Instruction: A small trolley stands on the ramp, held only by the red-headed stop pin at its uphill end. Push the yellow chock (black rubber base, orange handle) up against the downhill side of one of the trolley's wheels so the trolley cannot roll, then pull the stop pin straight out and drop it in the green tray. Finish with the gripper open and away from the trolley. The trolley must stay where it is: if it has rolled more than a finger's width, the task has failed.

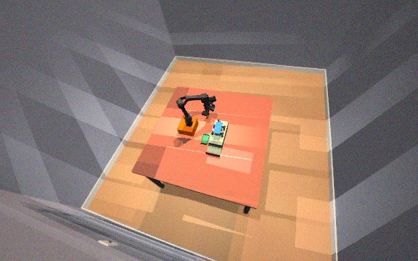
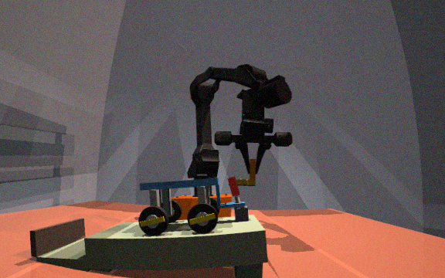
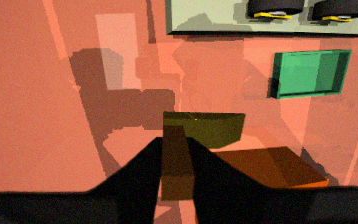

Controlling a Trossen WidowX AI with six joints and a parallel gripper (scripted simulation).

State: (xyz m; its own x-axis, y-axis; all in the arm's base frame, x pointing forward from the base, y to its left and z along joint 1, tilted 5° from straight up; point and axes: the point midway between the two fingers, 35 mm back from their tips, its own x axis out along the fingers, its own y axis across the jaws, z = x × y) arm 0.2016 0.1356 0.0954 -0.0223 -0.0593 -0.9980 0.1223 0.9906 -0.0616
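- The tool (image 1: 206, 114) (image 2: 253, 171) (image 3: 173, 143) is nearly closed, its fingers pinching the upright handle of the yellow chock (image 1: 207, 117) (image 2: 252, 181) (image 3: 205, 132).
- That grip makes sense: the handle is slim enough for both fingers, and it leaves the wedge-shaped part below and to one side, free to meet a wheel.
- The chock hangs above the counter (image 1: 231, 181) (image 2: 361, 247) (image 3: 30, 125), off the uphill end of the ramp (image 1: 216, 139) (image 2: 176, 251) (image 3: 205, 20). In the exterior view it seems near the pin, but depth is hard to judge there; the top and wrist views suggest it is apart from ramp and trolley.
- The trolley (image 1: 218, 127) (image 2: 180, 184) (image 3: 276, 6) stands on the ramp, no chock at its wheels. The red-headed stop pin (image 1: 218, 120) (image 2: 233, 186) stands in the small block at the uphill end, through the trolley's blue tongue; it should stay there until a wheel is blocked.
- The green tray (image 1: 205, 139) (image 3: 300, 75) sits beside the ramp, handy for the pin later.
- Next, I'd judge, the chock must come round to a wheel's downhill side, carried clear of the pin and set down gently, since a knock could shift the trolley.
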